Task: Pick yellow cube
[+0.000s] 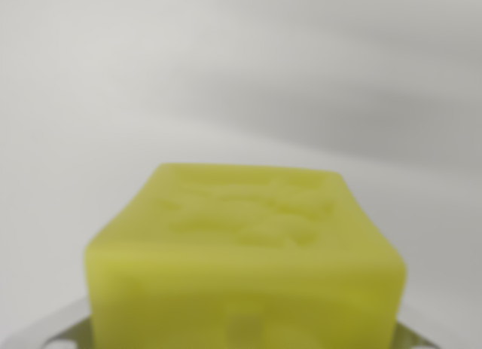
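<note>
Yellow cube [245, 266] fills lower frame, one flat face toward camera, no long axis; tool grip indiscernible.

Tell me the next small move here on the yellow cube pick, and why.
Probably a short, slow lift straight up. The yellow cube fills the lower wrist view, very close and blurred, with metallic gripper parts at both bottom corners beside it, which suggests it sits between the fingers. The fingertips themselves are hidden, so whether the grip is closed cannot be told; a gentle rise would test it.
</note>
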### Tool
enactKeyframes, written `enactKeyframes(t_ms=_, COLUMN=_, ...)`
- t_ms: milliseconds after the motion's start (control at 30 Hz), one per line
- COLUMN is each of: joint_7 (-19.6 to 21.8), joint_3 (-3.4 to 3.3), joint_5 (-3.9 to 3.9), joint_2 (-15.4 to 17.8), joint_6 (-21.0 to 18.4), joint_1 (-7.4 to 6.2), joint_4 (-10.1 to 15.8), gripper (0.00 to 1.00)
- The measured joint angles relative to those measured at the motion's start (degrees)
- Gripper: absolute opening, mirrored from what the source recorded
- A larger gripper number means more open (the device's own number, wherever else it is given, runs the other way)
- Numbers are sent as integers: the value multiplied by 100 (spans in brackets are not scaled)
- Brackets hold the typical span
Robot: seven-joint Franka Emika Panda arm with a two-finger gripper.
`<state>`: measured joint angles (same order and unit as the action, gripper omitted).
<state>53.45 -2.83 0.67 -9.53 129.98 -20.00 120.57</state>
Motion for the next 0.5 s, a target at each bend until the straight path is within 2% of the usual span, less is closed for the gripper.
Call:
enactKeyframes(t_ms=300, joint_7=9, joint_3=0, joint_5=-13, joint_2=171, joint_6=-293, joint_1=0, joint_4=-123, gripper=0)
enactKeyframes(t_ms=500, joint_7=10, joint_3=0, joint_5=-15, joint_2=196, joint_6=-341, joint_1=0, joint_4=-145, gripper=0)
